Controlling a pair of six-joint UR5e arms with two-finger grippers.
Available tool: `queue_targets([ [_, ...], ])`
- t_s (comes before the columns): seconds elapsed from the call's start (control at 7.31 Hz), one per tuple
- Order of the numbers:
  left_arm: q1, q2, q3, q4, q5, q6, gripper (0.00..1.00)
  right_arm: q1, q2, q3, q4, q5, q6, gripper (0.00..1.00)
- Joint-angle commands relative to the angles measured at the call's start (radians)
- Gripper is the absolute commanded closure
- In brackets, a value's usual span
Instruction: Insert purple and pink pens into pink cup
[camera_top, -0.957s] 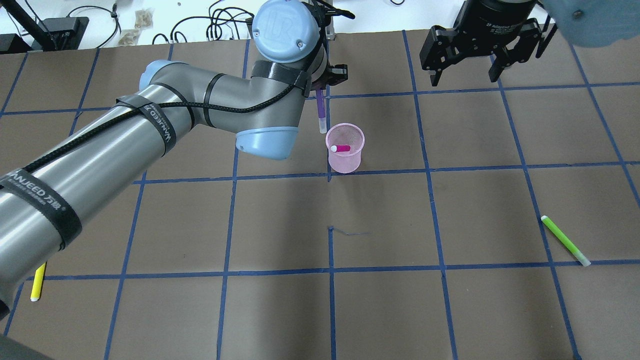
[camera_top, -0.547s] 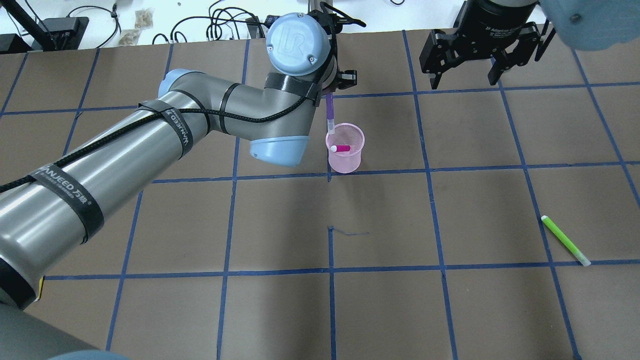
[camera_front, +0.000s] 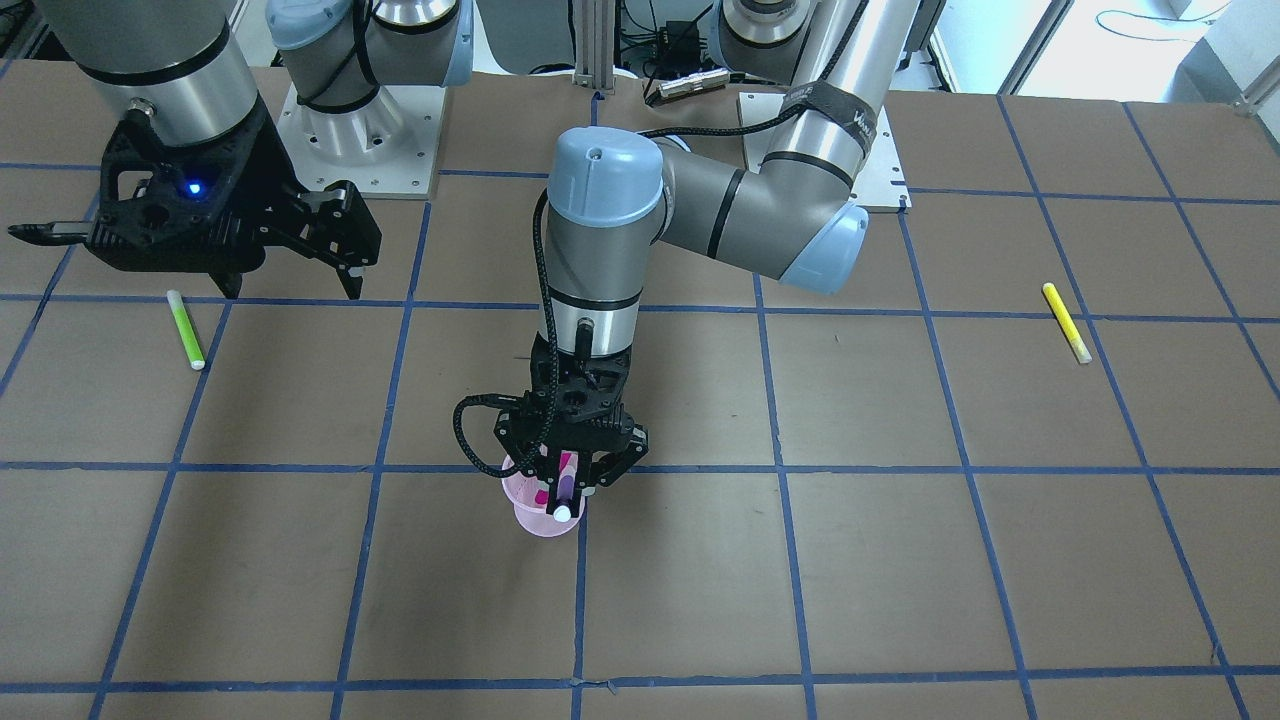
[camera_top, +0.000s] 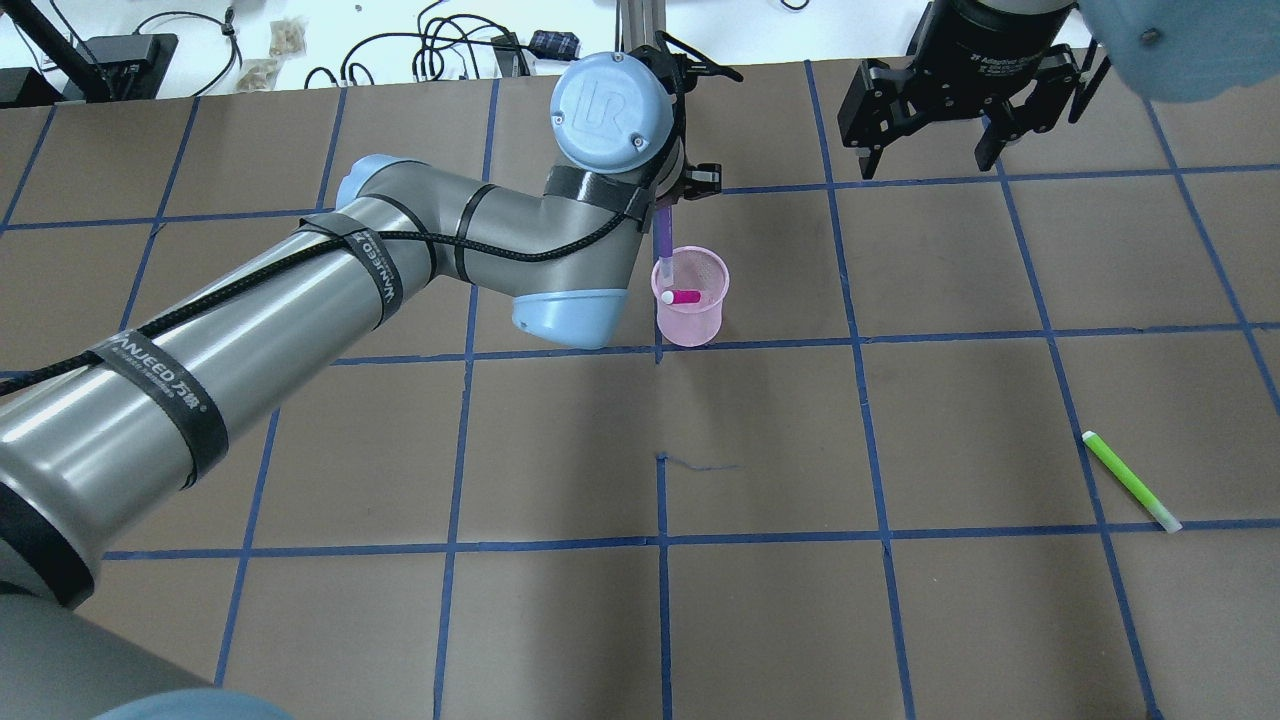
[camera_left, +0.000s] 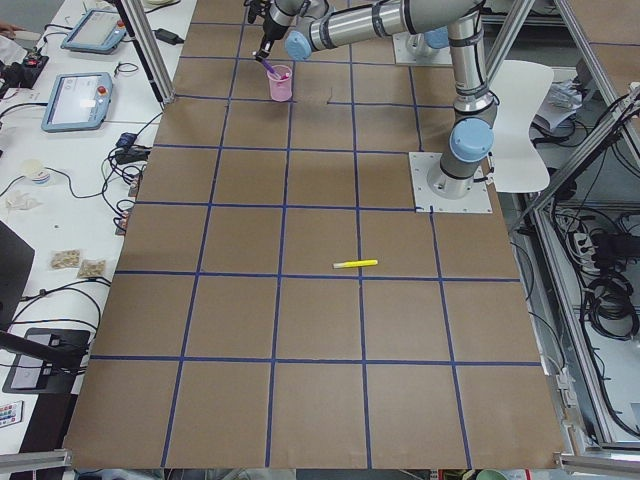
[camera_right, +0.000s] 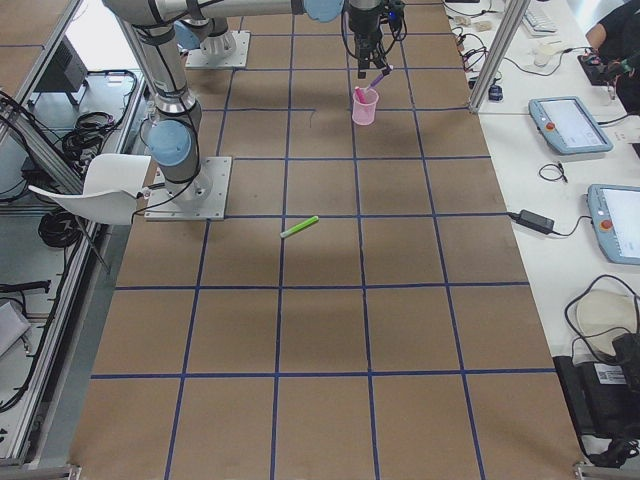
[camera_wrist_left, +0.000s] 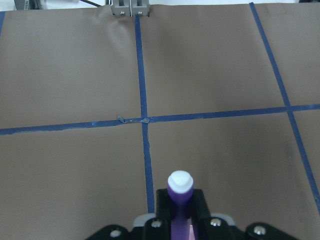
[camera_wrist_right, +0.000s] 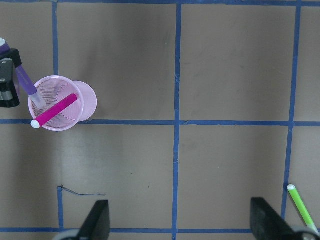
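The pink mesh cup stands upright on the brown table, which is marked with blue tape lines. It sits right by a crossing of two of those lines.

The left gripper hangs directly over the cup, pointing down. Its two black fingers are pinched tight on a slim purple pen with a white end. That white lower end is at the cup's mouth, just inside the rim on the side the left arm comes from. I cannot tell how far below the rim it reaches.

A slim pink pen with a white cap is in the cup. It leans across the opening, with its capped end up at the rim.

The right gripper hovers well apart from the cup, on the right arm's side. Its fingers are spread wide and there is nothing between them.

A bright green pen lies flat on the table well apart from the cup, on the right arm's side. A yellow pen lies flat well apart from the cup on the opposite side.
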Motion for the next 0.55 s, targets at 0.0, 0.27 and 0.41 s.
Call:
queue_targets([
  [0.0,-0.001,-0.002,-0.004,0.012,0.001,0.005,1.0,0.0,0.0,0.0,0.0,-0.001,0.0,0.0],
  [0.27,-0.001,-0.004,-0.015,0.012,0.0,0.002,1.0,0.0,0.001,0.0,0.001,-0.001,0.0,0.0],
  [0.41,-0.001,-0.004,-0.023,0.012,0.0,0.002,1.0,0.0,0.0,0.0,0.001,-0.001,0.0,0.0],
])
